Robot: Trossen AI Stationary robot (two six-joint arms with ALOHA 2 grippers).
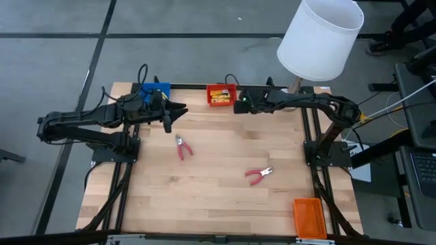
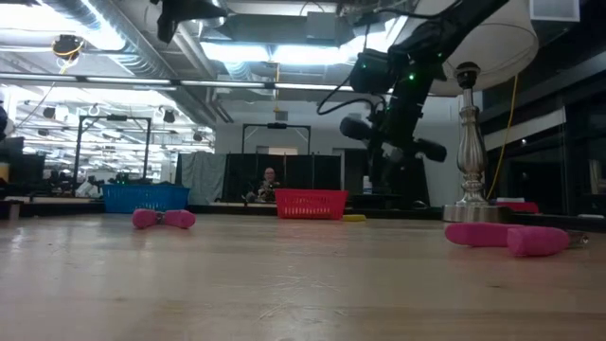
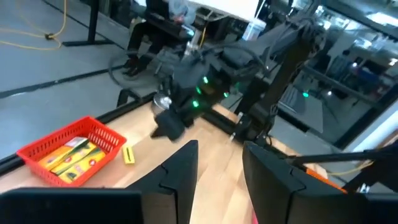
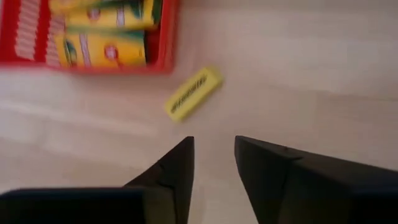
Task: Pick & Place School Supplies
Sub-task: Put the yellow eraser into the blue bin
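A grey workshop floor is surrounding the wooden desk (image 1: 218, 197), and both arms are reaching over its far edge, the right gripper (image 4: 214, 165) hanging with jaws narrowly parted just beside a loose yellow packet (image 4: 193, 93) lying outside the red tray (image 4: 165, 59), the left gripper (image 3: 221, 168) waiting by the blue tray (image 1: 155, 89), jaws also parted and empty. I judge the step is going best if the right jaws are turning across the packet's short width before dropping. Only the right wrist view is showing that packet clearly, while the high and low views are showing both pliers (image 1: 182, 148) mid-desk.
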